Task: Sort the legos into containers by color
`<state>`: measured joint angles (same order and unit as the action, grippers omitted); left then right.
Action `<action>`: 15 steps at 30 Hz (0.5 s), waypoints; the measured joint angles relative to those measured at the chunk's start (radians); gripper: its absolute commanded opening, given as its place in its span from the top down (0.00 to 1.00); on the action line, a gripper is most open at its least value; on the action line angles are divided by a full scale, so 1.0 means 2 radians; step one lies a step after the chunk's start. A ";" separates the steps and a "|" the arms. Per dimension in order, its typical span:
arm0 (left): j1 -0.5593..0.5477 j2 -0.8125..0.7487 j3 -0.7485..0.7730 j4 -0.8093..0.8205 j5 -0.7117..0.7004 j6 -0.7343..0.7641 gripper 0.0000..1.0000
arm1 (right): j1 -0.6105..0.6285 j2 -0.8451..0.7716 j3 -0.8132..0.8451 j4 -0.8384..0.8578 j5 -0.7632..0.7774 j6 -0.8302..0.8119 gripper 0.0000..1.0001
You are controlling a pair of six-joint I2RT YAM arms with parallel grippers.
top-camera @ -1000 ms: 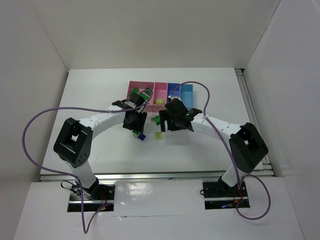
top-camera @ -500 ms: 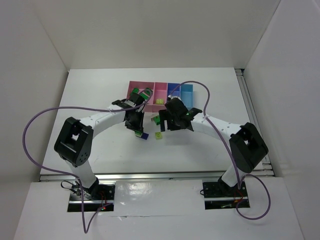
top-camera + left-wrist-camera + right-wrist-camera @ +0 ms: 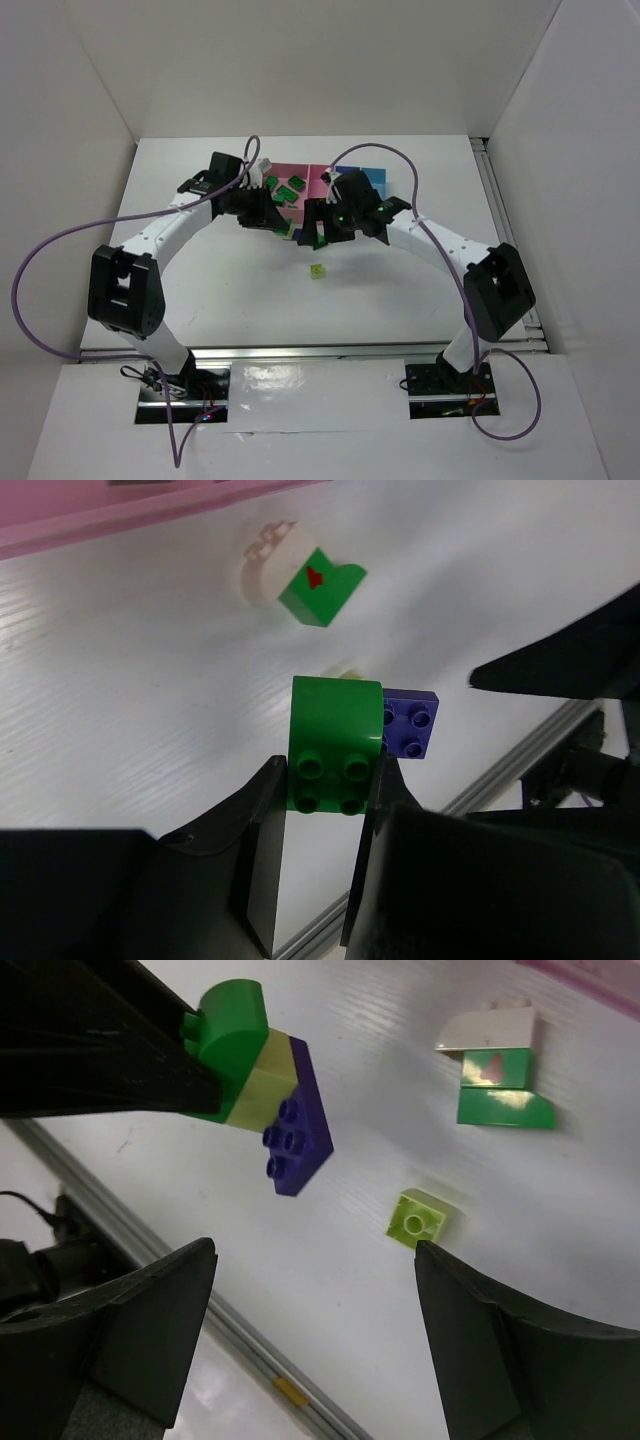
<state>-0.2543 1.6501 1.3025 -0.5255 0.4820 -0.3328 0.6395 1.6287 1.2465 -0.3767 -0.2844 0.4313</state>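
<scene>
White table (image 3: 200,290), trays (image 3: 300,167) at 12 o'clock. Aloft, left gripper (image 3: 325,780) pinches green-yellow-blue lego stack (image 3: 335,730), 11 o'clock of loose yellow-green brick (image 3: 317,271); right gripper (image 3: 310,1260) gapes wide, empty. Best approach: right takes blue brick (image 3: 295,1145) squarely and peels gently.

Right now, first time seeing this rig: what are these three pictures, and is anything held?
Two robot arms are bolted at the near edge of the table, each ending in a two-finger gripper. One picture comes from a fixed camera overhead; the other two come from cameras on the wrists. The left gripper is shut on a stack of legos: green, yellow-green and dark blue bricks stuck together. The right gripper is open and empty. On the table lie a loose yellow-green brick and a white-and-green piece. A pink tray, holding green bricks, and a blue tray sit further back.
</scene>
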 measured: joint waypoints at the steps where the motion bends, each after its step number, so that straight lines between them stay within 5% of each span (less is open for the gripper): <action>1: -0.001 -0.002 0.000 0.004 0.007 -0.004 1.00 | -0.004 0.000 -0.001 0.004 -0.009 0.005 0.12; 6: -0.005 -0.005 0.000 0.010 0.026 -0.008 1.00 | -0.018 0.012 -0.003 0.032 -0.052 0.029 0.19; 14: -0.005 -0.005 -0.004 0.015 0.035 -0.008 1.00 | -0.022 0.047 -0.002 0.051 -0.075 0.047 0.56; 15: -0.005 -0.005 -0.005 0.015 0.035 -0.008 1.00 | -0.022 0.047 -0.002 0.054 -0.076 0.050 0.67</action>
<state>-0.2642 1.6402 1.2926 -0.4957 0.5526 -0.3492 0.5964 1.7233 1.2419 -0.2695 -0.4374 0.5304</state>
